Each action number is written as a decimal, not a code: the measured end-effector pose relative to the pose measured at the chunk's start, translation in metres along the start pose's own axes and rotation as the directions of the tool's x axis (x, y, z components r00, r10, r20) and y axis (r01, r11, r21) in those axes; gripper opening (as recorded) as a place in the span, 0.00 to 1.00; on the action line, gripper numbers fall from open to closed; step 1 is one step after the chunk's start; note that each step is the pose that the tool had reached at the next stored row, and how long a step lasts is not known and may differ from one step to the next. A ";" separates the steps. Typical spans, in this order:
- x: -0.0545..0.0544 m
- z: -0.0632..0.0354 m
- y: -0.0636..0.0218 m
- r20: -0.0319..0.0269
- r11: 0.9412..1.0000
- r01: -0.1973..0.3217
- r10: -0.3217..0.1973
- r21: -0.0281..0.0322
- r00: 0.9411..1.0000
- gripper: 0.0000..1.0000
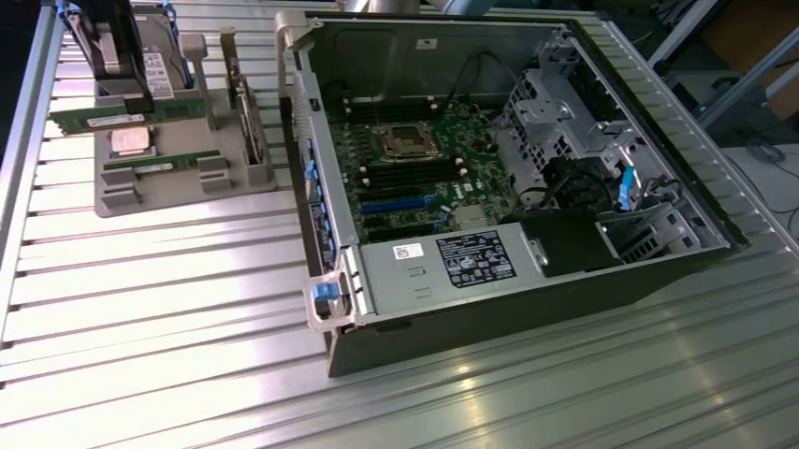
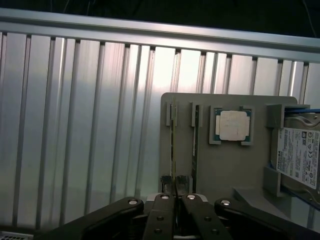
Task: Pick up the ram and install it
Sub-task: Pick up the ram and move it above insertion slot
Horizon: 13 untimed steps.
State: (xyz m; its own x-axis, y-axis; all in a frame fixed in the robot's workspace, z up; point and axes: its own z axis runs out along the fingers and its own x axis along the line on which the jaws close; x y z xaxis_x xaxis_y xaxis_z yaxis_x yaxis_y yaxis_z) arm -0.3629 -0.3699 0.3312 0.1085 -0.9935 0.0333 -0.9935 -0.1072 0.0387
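A: How many sticks?
B: Two: the ram in my gripper and its twin standing in the holder [image 2: 220, 170]. One chip [image 2: 233, 125].
A: Your hand?
B: I'm hanging my gripper [image 2: 174, 183] over its edge, pinched shut on the ram. Bare table [image 2: 75, 125] beside.

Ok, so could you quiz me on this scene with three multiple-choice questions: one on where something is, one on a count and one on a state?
1. Where does the square silver CPU chip lie?
A. in the motherboard's socket
B. on the grey tray
C. on the bare table

2. How many green ram sticks stand in the tray?
A. one
B. four
C. two

3. The computer case is:
A. lying open
B. closed with its panel on
C. turned upside down

Answers:
1 B: the chip rests in a recess of the tray.
2 A: one stick stands beside the chip, the other is in the gripper.
3 A: the motherboard inside is in plain sight.
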 end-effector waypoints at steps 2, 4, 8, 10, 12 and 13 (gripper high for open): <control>0.000 -0.0007 0.0000 0.000 1.000 0.000 0.000 0.000 1.000 0.12; 0.000 -0.0019 0.0001 0.000 1.000 0.000 0.000 0.000 1.000 0.12; 0.000 -0.0042 0.0002 0.000 1.000 0.000 0.000 0.000 1.000 0.12; 0.000 -0.0060 0.0002 0.000 1.000 0.000 0.000 0.000 1.000 0.12; 0.000 -0.0070 0.0003 0.000 1.000 0.000 0.000 0.000 1.000 0.12; 0.000 -0.0073 0.0003 0.000 1.000 0.000 0.000 0.000 1.000 0.12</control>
State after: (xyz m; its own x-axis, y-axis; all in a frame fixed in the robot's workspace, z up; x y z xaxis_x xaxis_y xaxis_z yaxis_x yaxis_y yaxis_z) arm -0.3629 -0.3699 0.3385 0.1085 -0.9935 0.0333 -0.9935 -0.1072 0.0386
